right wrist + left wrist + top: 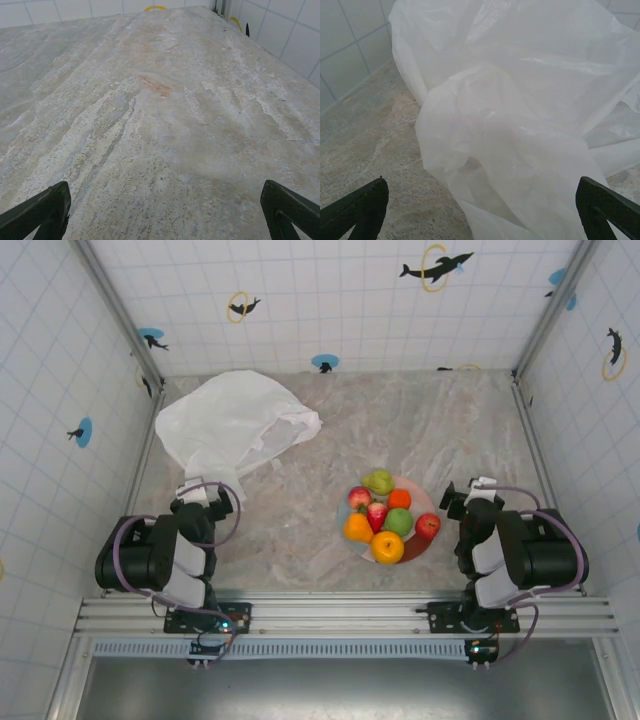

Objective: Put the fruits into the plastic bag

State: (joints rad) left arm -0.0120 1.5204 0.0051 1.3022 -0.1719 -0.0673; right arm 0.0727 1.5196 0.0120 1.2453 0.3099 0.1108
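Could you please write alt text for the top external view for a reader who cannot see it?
A round pink and grey plate piled with small toy fruits sits on the marbled table beside the right gripper; a crumpled translucent white plastic bag lies at the far left, ahead of the left gripper.

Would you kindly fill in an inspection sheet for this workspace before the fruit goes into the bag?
Surface: marbled table, with a faint orange stain ahead of the right arm.
Job's things: fruits piled on a round plate, centre right; white plastic bag crumpled at far left.
Clutter: nothing seen.
Tools: left tool open, facing the plastic bag; right tool open over bare table.
Cables: purple cables looped at both arms, apart from the fruits.
Surroundings: white tiled walls with dolphin stickers; metal rail at the near edge.
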